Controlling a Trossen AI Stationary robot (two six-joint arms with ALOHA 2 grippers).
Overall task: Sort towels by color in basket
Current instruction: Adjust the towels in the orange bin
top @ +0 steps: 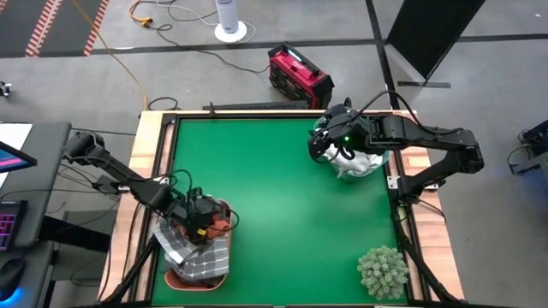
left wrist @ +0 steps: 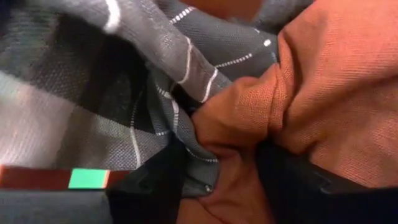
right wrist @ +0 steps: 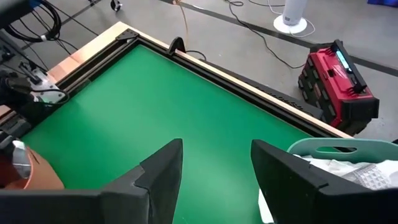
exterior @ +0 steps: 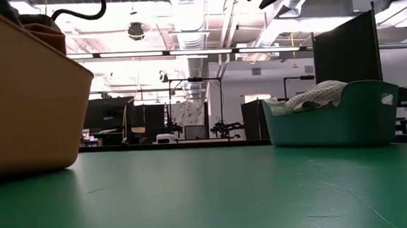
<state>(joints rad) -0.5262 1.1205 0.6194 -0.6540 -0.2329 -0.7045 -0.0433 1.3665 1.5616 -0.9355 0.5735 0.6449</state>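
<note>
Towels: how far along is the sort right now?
Done: white towels lie in the teal basket, and a grey checked towel lies in the tan basket. In hand: the left hand is pressed into that basket, fingers around a fold of rust-orange towel. The right hand hangs open and empty over the teal basket. Left: no loose towels show on the table.

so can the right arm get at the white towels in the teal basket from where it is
Probably yes: the right tool hangs open just over the teal plastic basket, whose soft white cloth towels lie uncovered on top.
</note>
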